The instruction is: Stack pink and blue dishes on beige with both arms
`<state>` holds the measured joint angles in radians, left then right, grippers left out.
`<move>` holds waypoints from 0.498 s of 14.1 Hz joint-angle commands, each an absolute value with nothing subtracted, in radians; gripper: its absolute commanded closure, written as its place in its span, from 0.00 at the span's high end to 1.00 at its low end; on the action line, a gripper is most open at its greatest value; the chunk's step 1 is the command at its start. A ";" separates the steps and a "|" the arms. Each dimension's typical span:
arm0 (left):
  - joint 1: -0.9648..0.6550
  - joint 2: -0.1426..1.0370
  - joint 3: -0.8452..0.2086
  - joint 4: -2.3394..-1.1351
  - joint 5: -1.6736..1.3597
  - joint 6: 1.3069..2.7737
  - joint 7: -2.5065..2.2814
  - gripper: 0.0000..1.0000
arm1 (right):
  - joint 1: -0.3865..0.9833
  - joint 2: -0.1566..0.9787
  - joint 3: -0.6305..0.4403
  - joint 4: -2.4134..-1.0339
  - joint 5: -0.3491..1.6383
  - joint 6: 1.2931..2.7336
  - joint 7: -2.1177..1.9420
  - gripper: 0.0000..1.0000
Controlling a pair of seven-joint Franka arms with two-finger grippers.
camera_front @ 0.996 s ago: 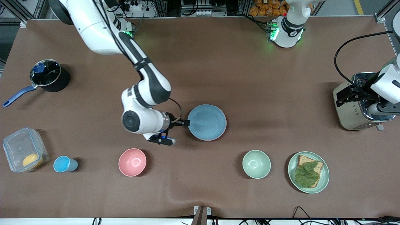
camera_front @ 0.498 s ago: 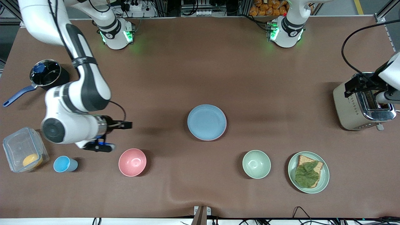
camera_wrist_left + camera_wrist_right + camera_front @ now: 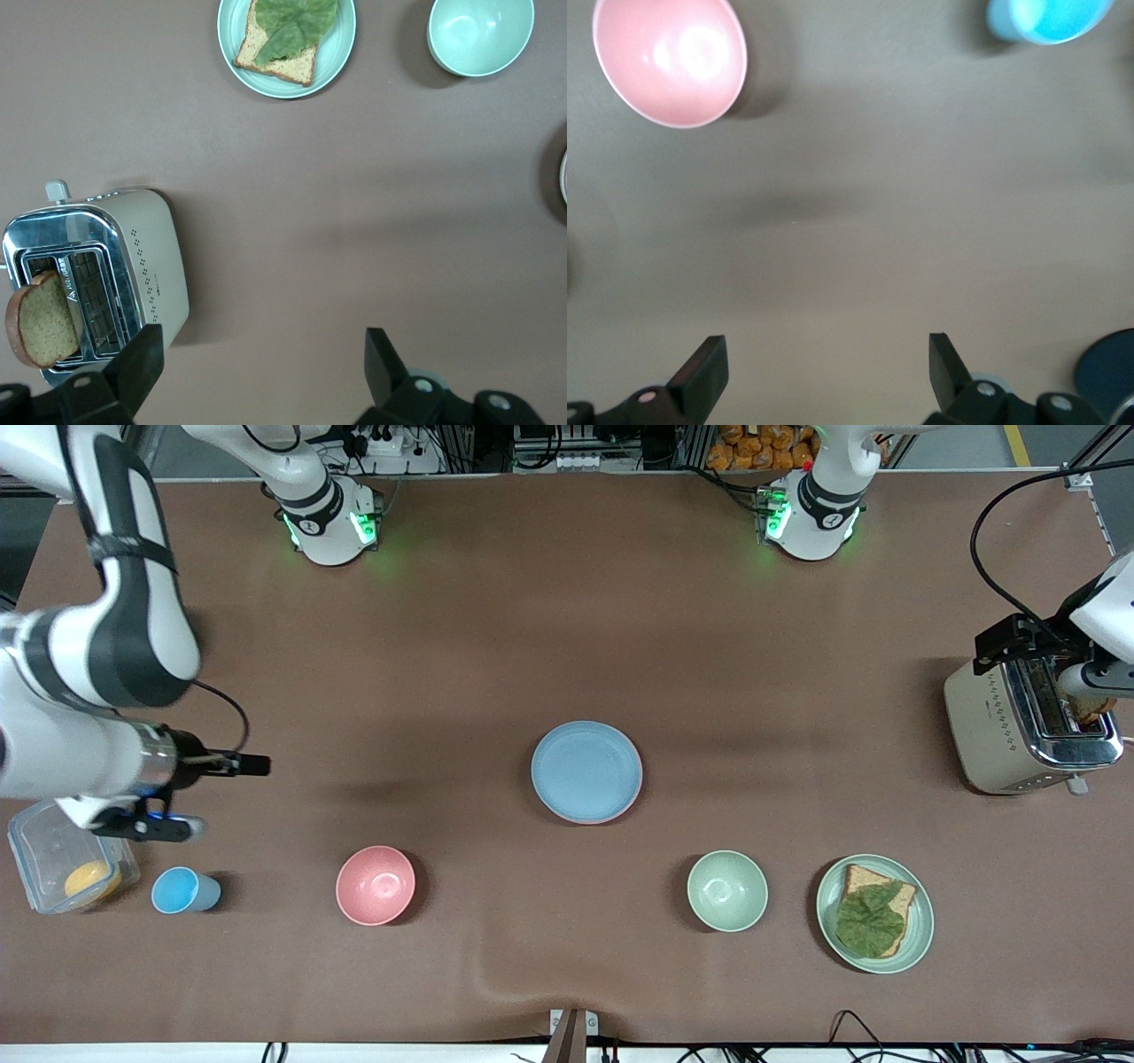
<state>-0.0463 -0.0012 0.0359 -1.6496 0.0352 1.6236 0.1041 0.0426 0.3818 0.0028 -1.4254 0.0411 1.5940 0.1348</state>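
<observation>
front view, stack: blue plate (image 3: 586,771) sits mid-table on top of a pale rim peeking out at its camera-side edge, looks like the pink one under it. Can't make out any beige plate from here, so no idea if the pile is complete.
front view, right gripper (image 3: 257,764): empty, up over bare table near the clear container (image 3: 62,850) and blue cup (image 3: 182,891) at the right arm's end.
front view, left gripper (image 3: 997,646): over the toaster (image 3: 1019,726), holding nothing.
left wrist view: fingers (image 3: 137,363) spread wide, toast (image 3: 40,320) sticking out of the toaster right below. A low move here could clip it.
right wrist view: fingers (image 3: 700,367) apart too, pink bowl (image 3: 669,60) and cup in sight. Risk is grabbing the bowl by mistake, since it's pink as well.
</observation>
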 commanded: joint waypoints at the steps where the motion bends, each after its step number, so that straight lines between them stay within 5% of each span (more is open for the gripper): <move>1: -0.058 -0.008 0.032 -1.635 0.017 1.609 0.117 1.00 | 0.037 0.186 -0.026 -1.569 -0.006 1.635 0.082 1.00; 7: -0.057 -0.006 0.017 -1.629 0.014 1.611 0.118 1.00 | 0.032 0.092 -0.060 -1.523 -0.046 1.491 -0.026 1.00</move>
<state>-0.0599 -0.0014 0.0173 -1.6410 0.0351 1.6236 0.1041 0.0393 0.1231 -0.0721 -1.5101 -0.0357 1.5129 -0.0147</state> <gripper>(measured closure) 0.000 0.000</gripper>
